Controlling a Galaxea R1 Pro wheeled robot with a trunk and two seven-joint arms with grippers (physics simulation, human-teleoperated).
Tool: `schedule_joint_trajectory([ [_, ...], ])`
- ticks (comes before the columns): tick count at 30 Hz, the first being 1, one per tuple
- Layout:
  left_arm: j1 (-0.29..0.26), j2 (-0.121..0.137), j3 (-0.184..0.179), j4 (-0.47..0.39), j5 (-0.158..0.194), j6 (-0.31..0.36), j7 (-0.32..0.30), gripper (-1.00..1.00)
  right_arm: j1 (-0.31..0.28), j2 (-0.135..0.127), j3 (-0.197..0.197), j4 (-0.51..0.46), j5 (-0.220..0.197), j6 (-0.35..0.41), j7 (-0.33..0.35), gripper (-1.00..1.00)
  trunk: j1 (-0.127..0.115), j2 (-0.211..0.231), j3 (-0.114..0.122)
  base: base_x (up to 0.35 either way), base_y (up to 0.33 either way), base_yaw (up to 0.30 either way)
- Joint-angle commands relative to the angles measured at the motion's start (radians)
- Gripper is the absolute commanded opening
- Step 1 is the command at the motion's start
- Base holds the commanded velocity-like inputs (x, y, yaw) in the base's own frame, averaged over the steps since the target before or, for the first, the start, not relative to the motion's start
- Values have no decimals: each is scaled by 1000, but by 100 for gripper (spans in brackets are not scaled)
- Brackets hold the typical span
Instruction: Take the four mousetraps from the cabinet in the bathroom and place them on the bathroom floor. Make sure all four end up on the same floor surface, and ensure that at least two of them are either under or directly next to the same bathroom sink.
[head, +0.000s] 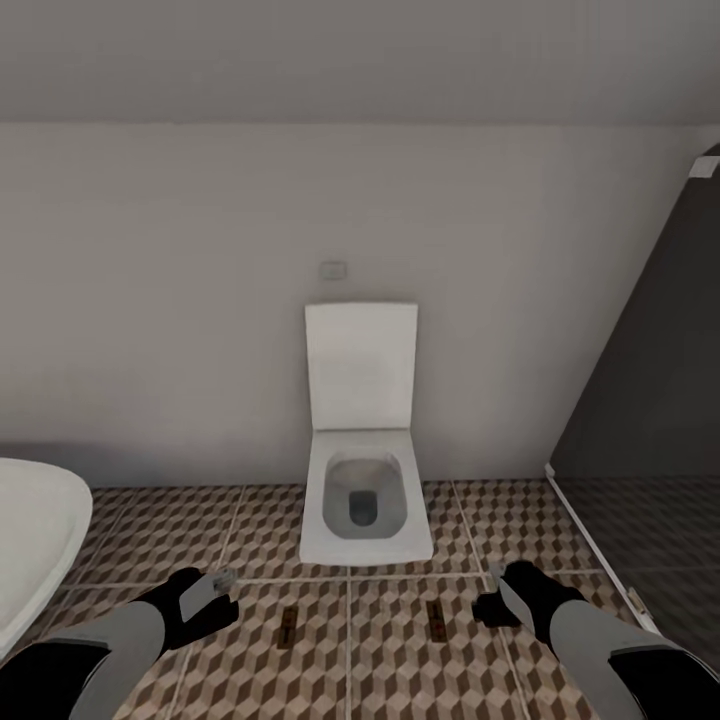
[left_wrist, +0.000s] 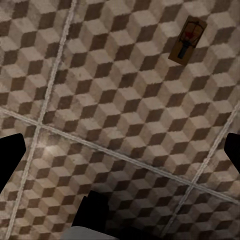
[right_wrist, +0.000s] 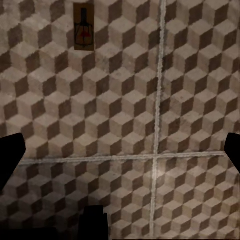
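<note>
While both tools gape empty, two flat wooden mousetraps (head: 287, 627) lie on cube-patterned tiles (head: 390, 660).

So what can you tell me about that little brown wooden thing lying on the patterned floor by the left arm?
The small flat brown wooden mousetrap is a rectangular board with dark metal spring parts and a red spot. It lies flat on the cube-patterned brown and beige floor tiles, in front of the white toilet, touching only the floor.

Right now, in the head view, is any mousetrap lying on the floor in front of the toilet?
Yes, two mousetraps lie flat on the tiled floor just in front of the white toilet.
</note>
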Motion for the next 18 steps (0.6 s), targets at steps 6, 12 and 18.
schedule_joint_trajectory([
  [6,2,1,-9,2,11,6,5,100,0,-1,7,33,-5,6,-1,100,-23,42,18,0,0,0],
  [12,5,1,-9,26,12,4,5,100,1,-1,7,67,-5,2,-1,100,-46,84,37,0,0,0],
  [18,36,1,-8,52,16,-20,4,100,42,-4,6,93,-5,-3,2,100,-69,126,59,0,0,0],
])
